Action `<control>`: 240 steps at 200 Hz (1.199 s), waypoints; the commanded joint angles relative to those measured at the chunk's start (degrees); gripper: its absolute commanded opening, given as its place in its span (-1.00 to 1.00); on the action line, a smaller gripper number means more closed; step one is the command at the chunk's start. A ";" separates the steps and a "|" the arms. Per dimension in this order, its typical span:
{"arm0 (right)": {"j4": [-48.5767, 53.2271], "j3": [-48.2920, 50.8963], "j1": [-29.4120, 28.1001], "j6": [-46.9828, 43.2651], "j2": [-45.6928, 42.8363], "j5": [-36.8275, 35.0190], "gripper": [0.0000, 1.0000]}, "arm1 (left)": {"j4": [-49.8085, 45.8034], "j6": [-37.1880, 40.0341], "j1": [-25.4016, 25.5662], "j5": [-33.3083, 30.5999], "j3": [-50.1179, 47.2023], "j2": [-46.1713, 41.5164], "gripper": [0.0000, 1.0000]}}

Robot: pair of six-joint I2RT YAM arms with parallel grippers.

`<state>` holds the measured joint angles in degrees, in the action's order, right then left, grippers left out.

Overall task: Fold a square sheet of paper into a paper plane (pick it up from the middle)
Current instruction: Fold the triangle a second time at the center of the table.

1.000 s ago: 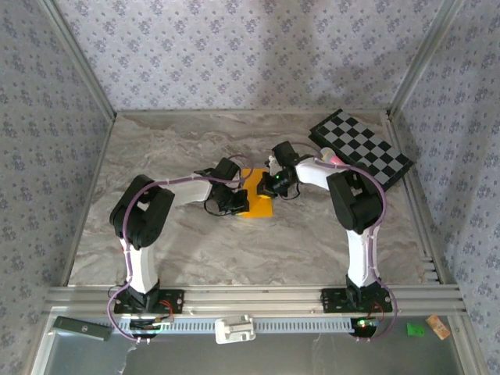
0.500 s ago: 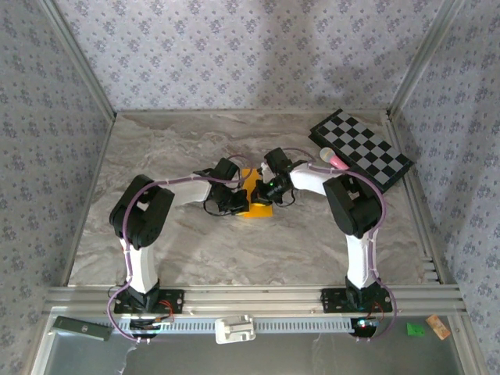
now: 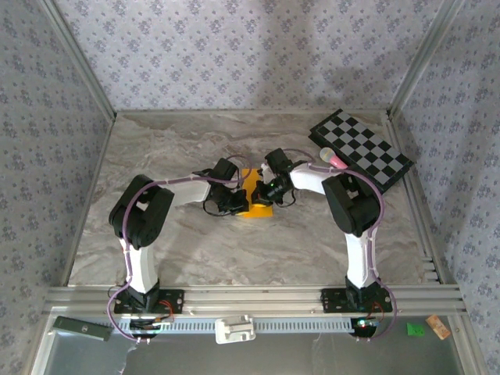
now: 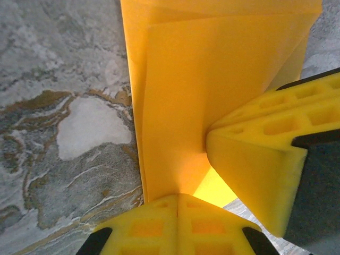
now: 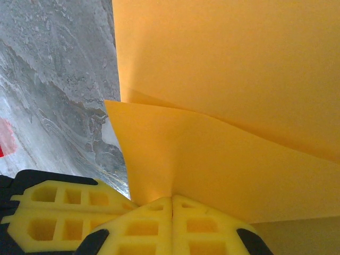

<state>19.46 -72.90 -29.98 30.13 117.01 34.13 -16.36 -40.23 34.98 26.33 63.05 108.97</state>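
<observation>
- The left gripper (image 4: 178, 203) is pinching shut on the near edge of the square sheet of paper (image 4: 212, 79), its yellow pads pressed together with the sheet running up between them.
- The right gripper (image 5: 171, 204) is likewise clamping closed on a raised flap of the same orange-yellow sheet, with no gap showing between its pads.
- The two grippers are meeting just beside each other at the middle of the marble table (image 3: 156, 234), with the paper between them.
- The paper is sitting partly folded, one layer lying over another and one side lifting off the table.
- A checkered board (image 3: 361, 147) is lying at the far right, well apart, with a pink-tipped stick (image 3: 332, 158) at its edge.
- Risk, as a judgement: with both arms gripping one thin sheet, pulling apart could tear it, and uneven pulling could skew the crease.
- The fingers are crowding so closely that a small move could knock them together.
</observation>
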 commanded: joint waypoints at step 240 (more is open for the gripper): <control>-1.17 -2.47 2.82 0.00 0.09 -4.94 -0.94 | -10.25 -0.08 -0.48 -0.16 4.76 3.15 -1.00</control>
<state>17.72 -73.36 -28.01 29.15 114.48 29.87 -21.74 -41.45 34.20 28.05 66.85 110.80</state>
